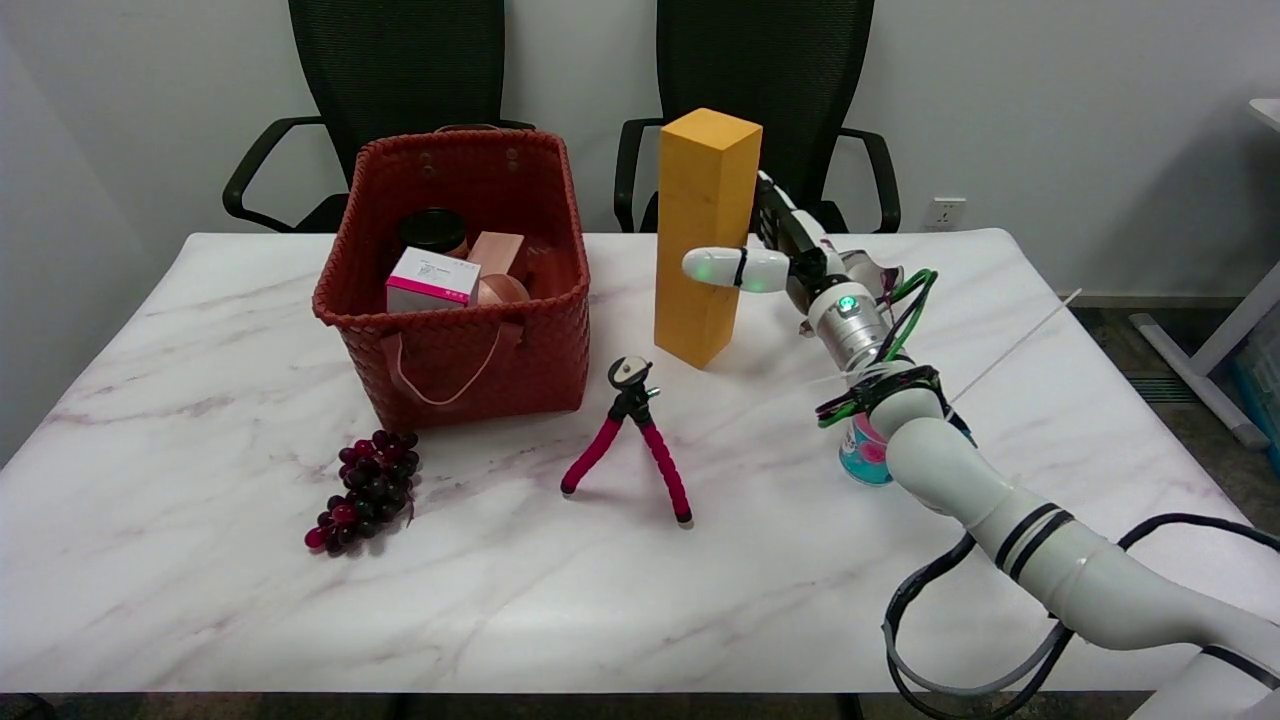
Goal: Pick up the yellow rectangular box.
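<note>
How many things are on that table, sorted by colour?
Yellow: 1, the box, with the open right hand around it
Red: 1, the basket
Dark purple: 1, the grapes
Pink and black: 1, the tripod
Teal and pink: 1, the can, partly hidden behind the arm
Total: 5, not counting what lies in the basket.

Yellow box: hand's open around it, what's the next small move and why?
Probably closing the fingers on the box. The right hand is still open around the yellow box, one of its fingers across the front face and the rest behind, while the box's base still looks to be on the table. Going straight up after that keeps it away from the red basket beside it.
</note>
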